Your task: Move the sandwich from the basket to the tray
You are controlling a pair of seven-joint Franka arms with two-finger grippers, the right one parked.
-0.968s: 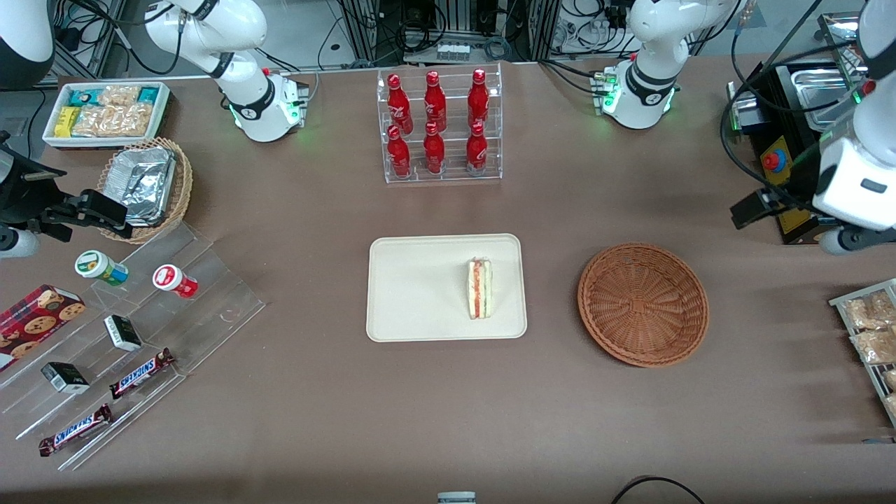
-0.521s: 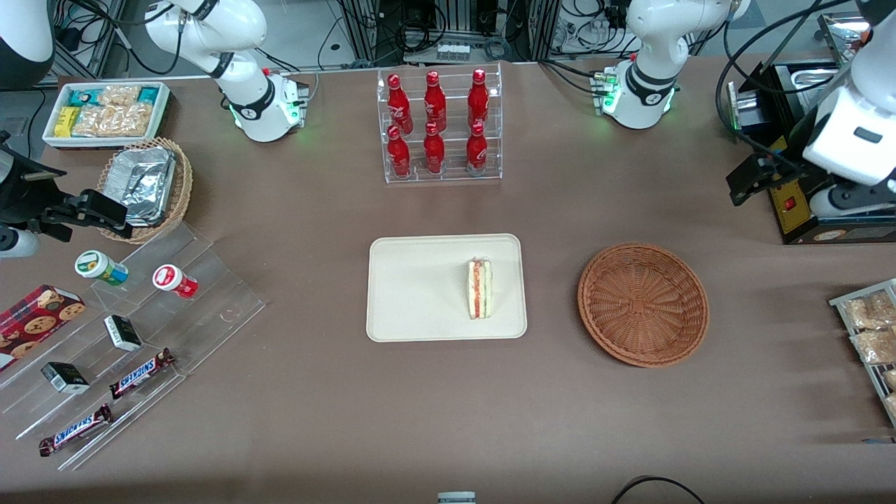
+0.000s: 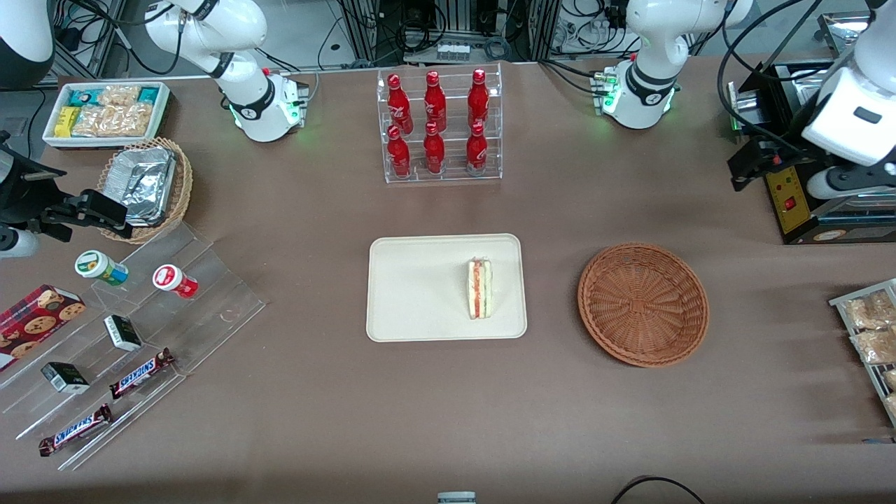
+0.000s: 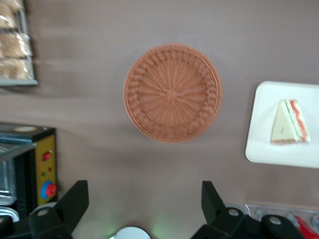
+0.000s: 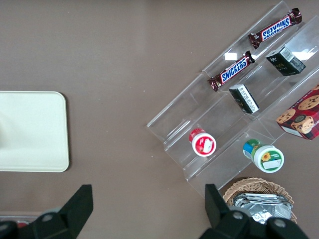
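Note:
The sandwich lies on the cream-white tray in the middle of the table, near the tray's edge that faces the basket. The reddish-brown wicker basket sits beside the tray, toward the working arm's end, with nothing in it. My left gripper hangs high above the table's working-arm end, farther from the front camera than the basket. It is open and holds nothing. The left wrist view shows its gripper with fingers wide apart, the basket, the tray and the sandwich.
A clear rack of red bottles stands farther from the front camera than the tray. A black control box and a rack of snack packets are near the gripper. A clear stepped shelf, a foil-container basket and a white snack bin lie toward the parked arm's end.
My left gripper has moved farther from the front camera, away from the basket. The sandwich, tray and basket have not moved.

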